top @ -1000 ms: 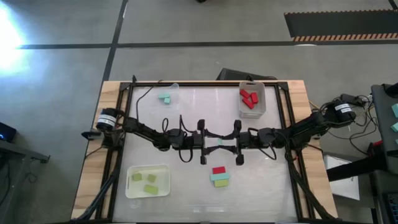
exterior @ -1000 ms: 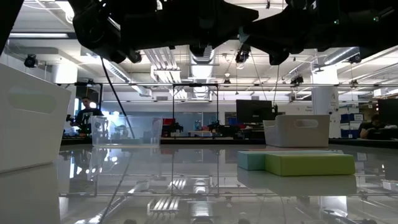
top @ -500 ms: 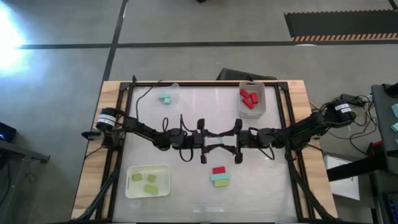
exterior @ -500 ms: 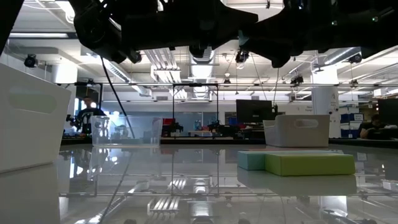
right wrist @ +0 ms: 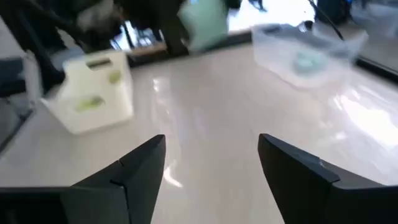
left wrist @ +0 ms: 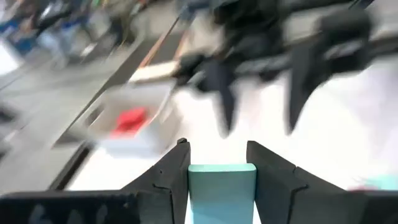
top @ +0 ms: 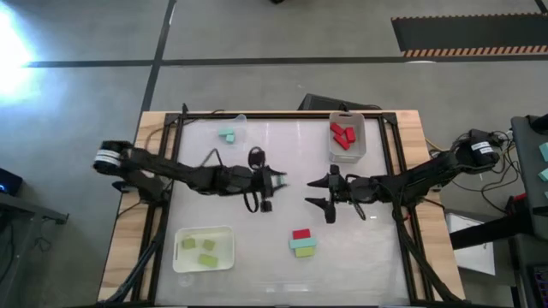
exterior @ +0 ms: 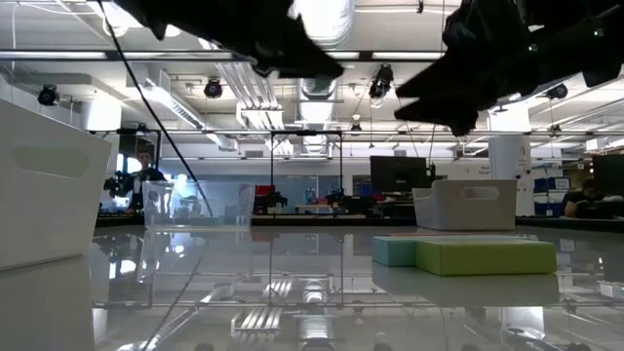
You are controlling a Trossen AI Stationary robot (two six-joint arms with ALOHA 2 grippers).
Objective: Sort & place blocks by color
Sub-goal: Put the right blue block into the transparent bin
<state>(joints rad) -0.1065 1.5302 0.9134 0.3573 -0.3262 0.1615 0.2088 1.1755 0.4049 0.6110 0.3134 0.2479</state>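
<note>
Table (top: 257, 265) centre: teal block (left wrist: 221, 190) pinched between left fingers (left wrist: 166, 177).

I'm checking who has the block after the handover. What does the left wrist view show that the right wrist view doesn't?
Only the left wrist view shows the tray of red blocks. Only the right wrist view shows the tray with yellow-green blocks. Both show the left gripper shut on a teal block, the right gripper open and empty, and the white tabletop.

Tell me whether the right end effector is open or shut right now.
Open. In the right wrist view, the right end effector has its fingers spread wide with only bare table between them; the high view shows it empty too.
</note>
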